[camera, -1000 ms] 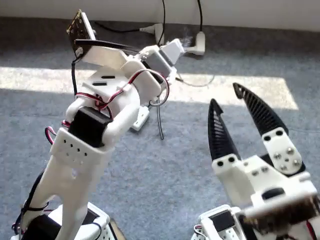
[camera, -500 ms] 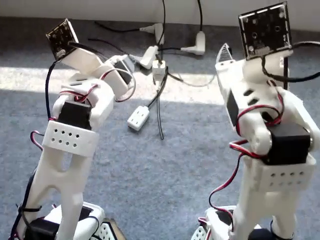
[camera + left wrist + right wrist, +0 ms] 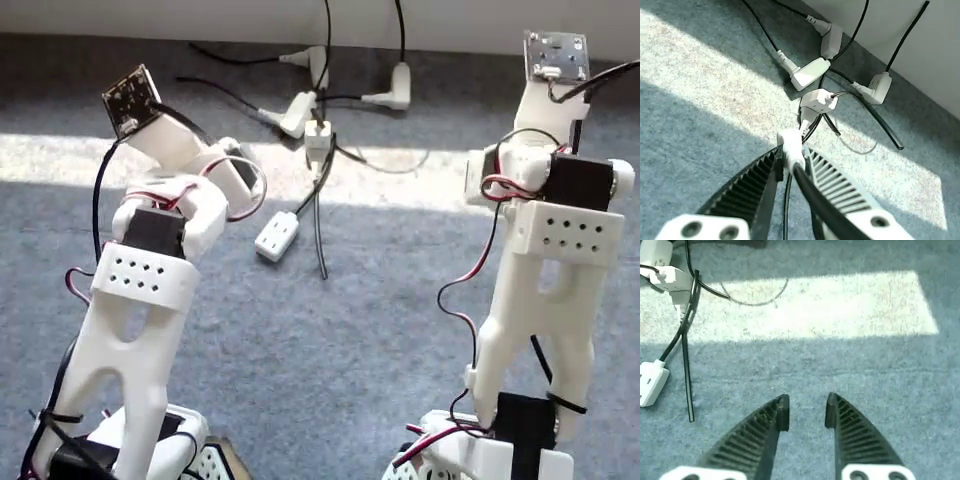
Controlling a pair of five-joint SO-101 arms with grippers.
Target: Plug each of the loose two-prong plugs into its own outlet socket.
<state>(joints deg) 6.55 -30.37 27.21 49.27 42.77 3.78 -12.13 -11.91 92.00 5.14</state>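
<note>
Several white two-prong plugs on black cables lie on the grey carpet by the far wall: one plug (image 3: 297, 113) (image 3: 812, 72), a second (image 3: 393, 90) (image 3: 877, 87) and a third (image 3: 318, 140) (image 3: 818, 100). A white socket block (image 3: 277, 236) (image 3: 790, 142) (image 3: 650, 382) lies nearer, flat on the carpet. My left gripper (image 3: 793, 151) hangs above the carpet, pointing at that block. It is almost shut, with a white plug and its black cable held between its jaws. My right gripper (image 3: 806, 400) is open and empty over bare carpet, to the right of the block.
A loose black cable (image 3: 320, 240) (image 3: 688, 365) runs beside the socket block. The left arm (image 3: 150, 270) and right arm (image 3: 545, 230) stand tall on either side. A sunlit strip (image 3: 480, 180) crosses the carpet. The wall (image 3: 920, 45) closes off the far side.
The left arm drew back to the left from over the plugs and dipped a little. The right arm swung down from close to the high camera and now stands upright. The socket block stayed put.
</note>
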